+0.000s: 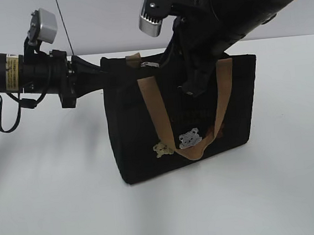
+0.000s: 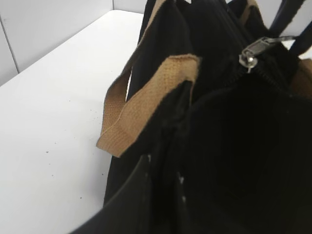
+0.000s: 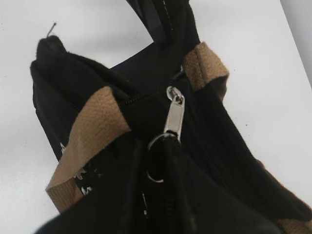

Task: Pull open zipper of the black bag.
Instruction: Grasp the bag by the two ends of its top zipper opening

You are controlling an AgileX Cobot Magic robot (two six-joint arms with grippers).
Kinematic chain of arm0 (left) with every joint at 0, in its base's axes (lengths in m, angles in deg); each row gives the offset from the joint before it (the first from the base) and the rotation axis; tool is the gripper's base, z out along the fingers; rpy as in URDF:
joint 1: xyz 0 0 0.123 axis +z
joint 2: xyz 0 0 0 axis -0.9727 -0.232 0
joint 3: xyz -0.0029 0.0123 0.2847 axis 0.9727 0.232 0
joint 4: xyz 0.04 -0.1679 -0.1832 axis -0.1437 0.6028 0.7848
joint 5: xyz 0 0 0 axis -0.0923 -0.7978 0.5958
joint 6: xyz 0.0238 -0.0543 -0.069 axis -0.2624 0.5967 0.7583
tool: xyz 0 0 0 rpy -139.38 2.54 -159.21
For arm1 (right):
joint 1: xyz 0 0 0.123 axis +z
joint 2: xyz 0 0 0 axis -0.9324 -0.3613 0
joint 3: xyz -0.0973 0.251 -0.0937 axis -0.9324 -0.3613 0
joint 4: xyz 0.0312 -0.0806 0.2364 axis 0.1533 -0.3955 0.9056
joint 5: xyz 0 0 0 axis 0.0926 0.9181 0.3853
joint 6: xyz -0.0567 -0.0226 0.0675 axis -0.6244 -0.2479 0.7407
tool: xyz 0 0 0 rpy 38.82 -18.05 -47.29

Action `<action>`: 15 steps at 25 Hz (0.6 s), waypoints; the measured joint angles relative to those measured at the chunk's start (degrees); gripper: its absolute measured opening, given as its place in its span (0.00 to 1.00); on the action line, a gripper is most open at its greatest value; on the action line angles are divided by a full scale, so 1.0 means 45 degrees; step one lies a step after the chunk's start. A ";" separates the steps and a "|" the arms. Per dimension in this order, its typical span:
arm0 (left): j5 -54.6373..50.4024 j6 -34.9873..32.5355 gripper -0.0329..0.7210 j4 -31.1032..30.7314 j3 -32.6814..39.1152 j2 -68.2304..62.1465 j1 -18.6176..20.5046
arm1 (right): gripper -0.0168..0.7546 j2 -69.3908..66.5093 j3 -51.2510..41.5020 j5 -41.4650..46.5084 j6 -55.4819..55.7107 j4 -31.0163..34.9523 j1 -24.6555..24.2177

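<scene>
- Where the white table (image 1: 55,216) stretches out bare at the left, the left arm reaches in level from the left edge, a grey camera block (image 1: 44,25) mounted above its wrist.
- The left gripper (image 1: 101,73) meets the black bag (image 1: 137,147) at its upper left corner; its jaws are pressed nearly together on the fabric of that end, with a folded tan strap (image 2: 146,105) lying just beside them in the left wrist view.
- The bag stands upright in the middle of the table, a near tan handle (image 1: 191,150) drooping down its front face past a white bear patch (image 1: 190,138) and a smaller tan bear patch (image 1: 162,149).
- The zipper (image 3: 174,114) runs along the bag's top edge; its silver pull (image 2: 258,48) ends in a ring.
- The right gripper (image 3: 165,146) comes down from the upper right onto the top of the bag, right at the ring; whether its jaws are pinching it I cannot tell.
</scene>
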 joint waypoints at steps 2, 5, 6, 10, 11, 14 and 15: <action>0.0000 0.0000 0.09 0.0000 0.0000 0.0000 0.0000 | 0.11 0.0000 0.0000 0.0000 0.0000 0.0000 0.0000; 0.0000 0.0000 0.09 -0.0012 0.0000 0.0000 0.0000 | 0.01 0.0000 0.0012 0.0000 0.0000 0.0000 0.0000; 0.0000 0.0000 0.09 -0.0012 0.0000 0.0000 0.0000 | 0.00 0.0000 0.0012 0.0000 0.0013 -0.0004 0.0000; 0.0014 0.0000 0.09 -0.0012 0.0000 0.0000 0.0000 | 0.00 0.0133 0.0012 0.0000 0.0146 -0.0069 0.0000; 0.0013 0.0000 0.09 -0.0012 0.0000 0.0000 0.0000 | 0.00 0.0224 0.0012 -0.0039 0.0212 -0.0102 0.0000; 0.0013 0.0000 0.09 -0.0012 0.0000 0.0000 0.0000 | 0.00 0.0492 0.0012 -0.0187 0.0387 -0.0198 0.0000; 0.0028 0.0000 0.09 -0.0012 0.0000 0.0000 0.0000 | 0.00 0.0544 0.0012 -0.0272 0.0430 -0.0198 0.0000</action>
